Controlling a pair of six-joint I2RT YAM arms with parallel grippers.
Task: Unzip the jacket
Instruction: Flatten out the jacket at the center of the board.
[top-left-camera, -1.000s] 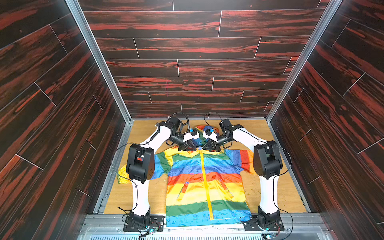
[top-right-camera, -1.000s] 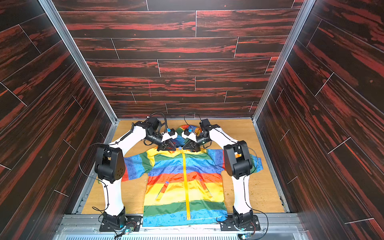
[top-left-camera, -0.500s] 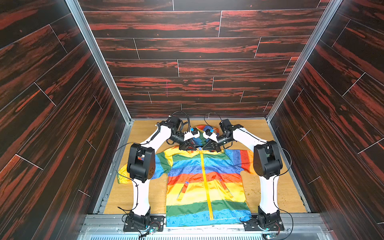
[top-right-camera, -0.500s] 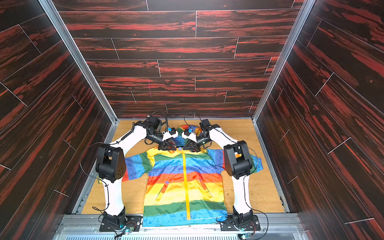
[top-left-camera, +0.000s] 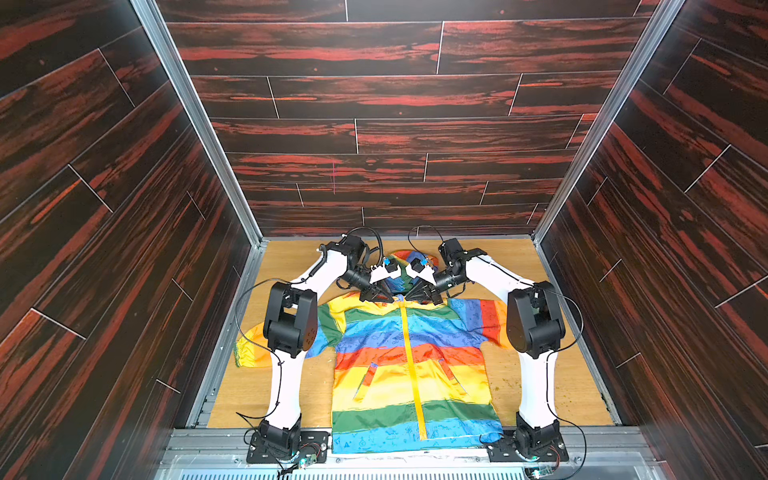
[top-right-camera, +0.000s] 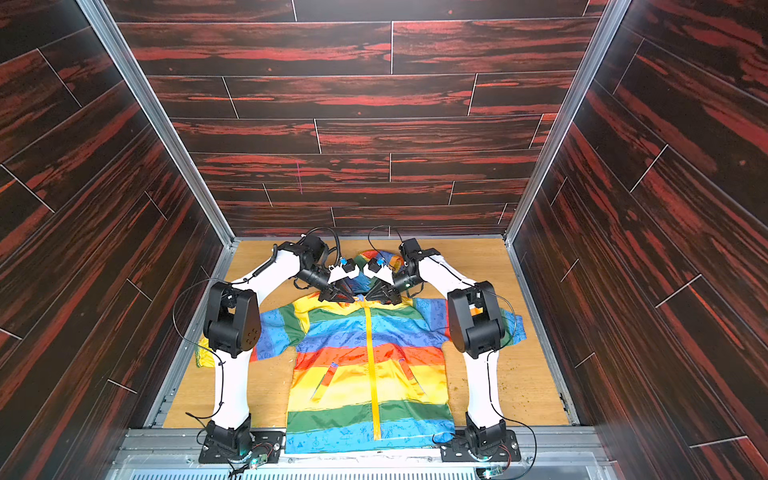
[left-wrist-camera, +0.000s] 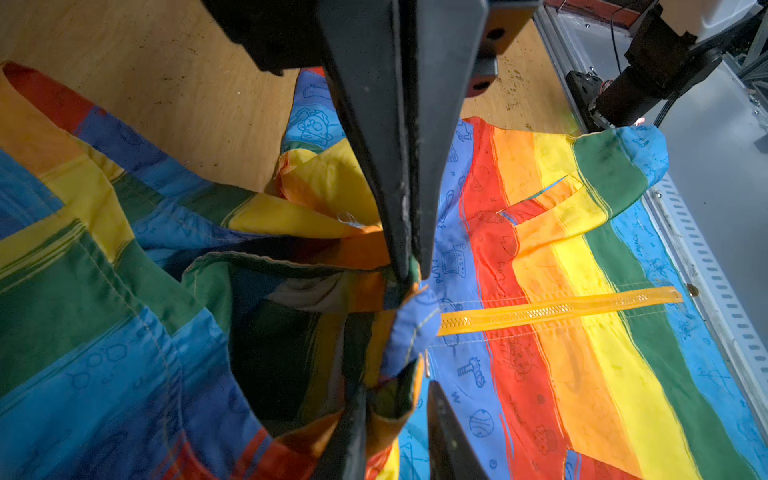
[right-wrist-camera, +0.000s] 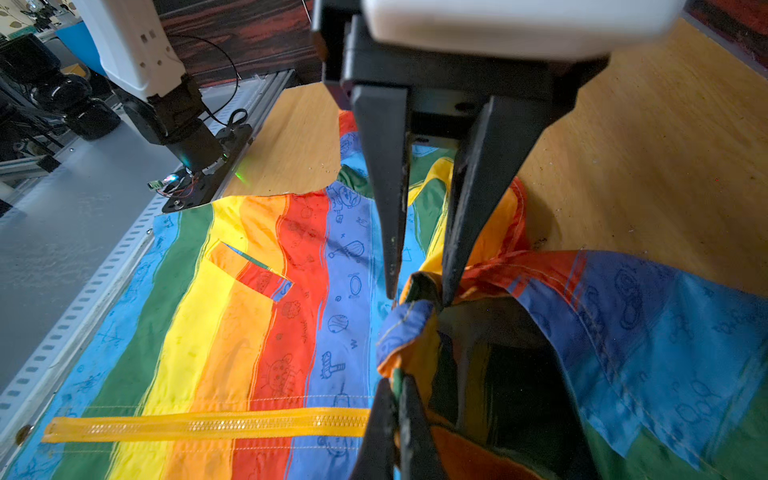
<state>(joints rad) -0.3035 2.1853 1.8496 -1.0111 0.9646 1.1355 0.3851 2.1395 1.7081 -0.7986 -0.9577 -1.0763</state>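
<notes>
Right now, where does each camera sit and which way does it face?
Both top views: overhead from behind, looking down at the jacket; left arm, right arm show.
Left wrist: on the left arm, looking down past the left gripper at the zipper.
Right wrist: mirrored, past the right gripper.
Shared: both wrist views show zipper and opposite gripper.

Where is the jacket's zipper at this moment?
In both top views the zipper runs down the middle of the jacket, from the collar held by the right gripper to the near hem.
</notes>
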